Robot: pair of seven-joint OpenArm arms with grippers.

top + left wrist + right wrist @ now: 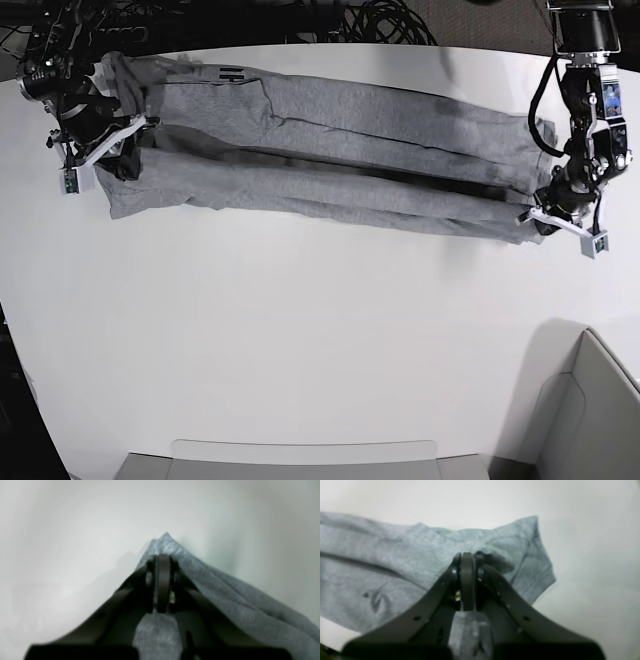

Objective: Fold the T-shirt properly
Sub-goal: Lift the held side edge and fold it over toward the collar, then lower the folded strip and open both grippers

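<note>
Close to me, the white table (300, 350) is bare, with a pale grey box edge (590, 400) at its near corner. Farther back lies the heather-grey cotton T-shirt (330, 160), pulled out into one long band with deep folds. Its long way runs side to side, from one of my arms to the other.

My left end effector (163, 556) is pinched together on a pointed bit of cloth at one end. From there the shirt runs off to one side, toward my other arm. My right end effector (467, 555) is pinched together on the cloth at the other end, next to a short sleeve (532, 562). Neither arm is nearer; each one holds its own end. I think the next move turns on that long line between my two grips, so both arms must go together or the band will twist.

Some things are hard to see. Both wrist views are blurry. I cannot tell how many layers each grip holds. A small dark mark (232, 73) sits near the far edge, too small to read. The folds hide the shirt's neck.
</note>
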